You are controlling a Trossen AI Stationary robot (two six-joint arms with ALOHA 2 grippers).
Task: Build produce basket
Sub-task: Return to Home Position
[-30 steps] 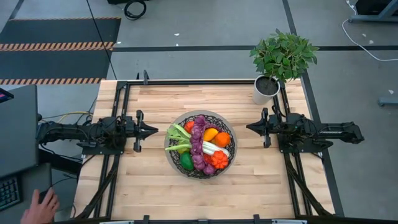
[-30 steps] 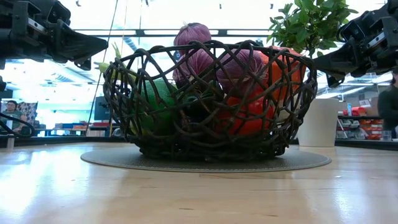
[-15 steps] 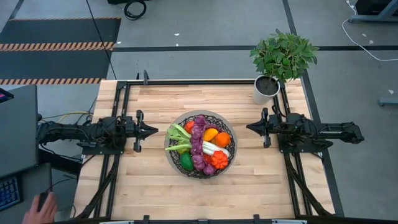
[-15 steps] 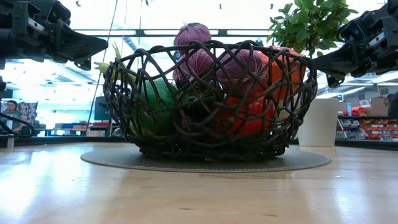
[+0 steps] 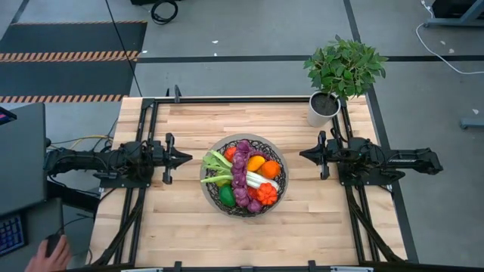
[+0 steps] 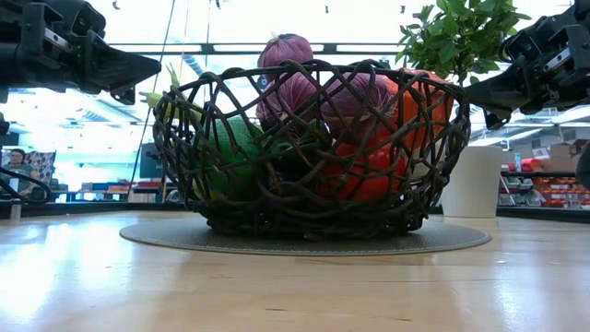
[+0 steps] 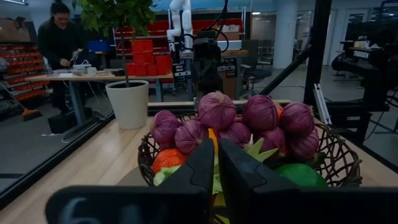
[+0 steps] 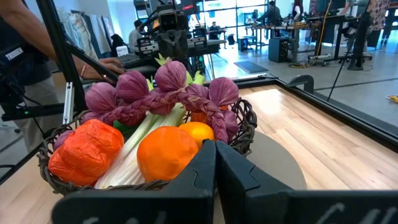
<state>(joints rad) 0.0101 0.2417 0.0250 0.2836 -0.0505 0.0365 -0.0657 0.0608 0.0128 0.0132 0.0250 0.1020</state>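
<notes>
I've got left tool (image 5: 189, 159) and right tool (image 5: 302, 154) both pinched shut, holding nothing, each toward its own side edge of the counter (image 5: 189, 121). In the middle of it, the basket (image 5: 282, 187) sits heaped with produce (image 5: 242, 177).

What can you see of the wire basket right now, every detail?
The basket is a round, open-weave bowl of dark wire mesh, upright on a pale round base at the middle of the table. It is heaped with produce: a braided string of red onions runs across the middle, and the green top of a leek juts past the rim toward the left arm. The left gripper and right gripper flank it, both clear of it.
</notes>
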